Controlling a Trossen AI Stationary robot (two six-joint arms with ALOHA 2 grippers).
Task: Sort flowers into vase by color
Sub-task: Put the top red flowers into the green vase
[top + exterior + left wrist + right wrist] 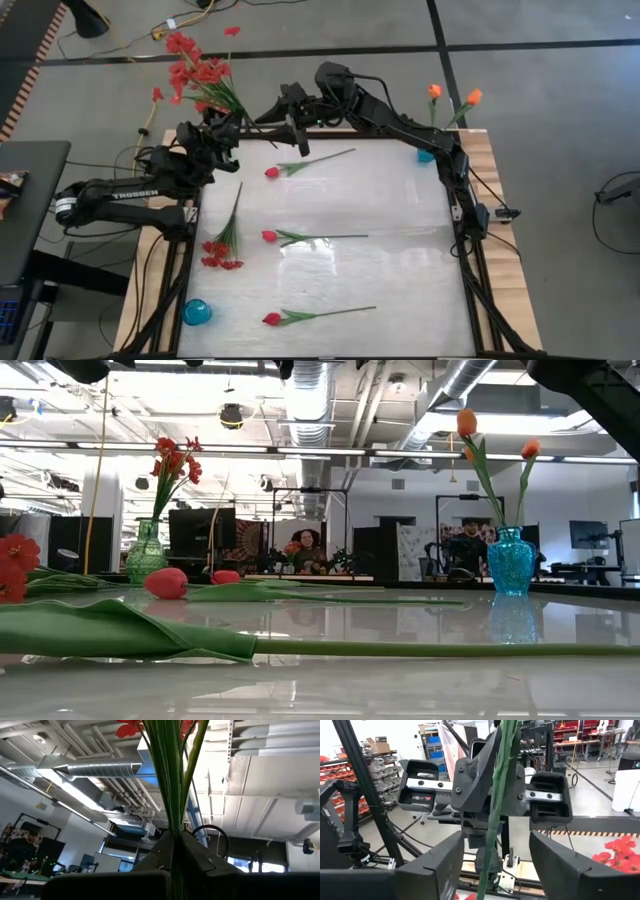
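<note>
The left gripper clamps its fingers on the red spray above the green vase; the right gripper waits open-fingered beside the stems. Misaligned stems could snag the vase rim.

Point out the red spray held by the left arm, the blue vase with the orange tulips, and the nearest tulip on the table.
red spray [200,72], high view, on its blooms
blue vase [511,562], low view, on its body
nearest tulip [272,319], high view, on its bloom
</note>
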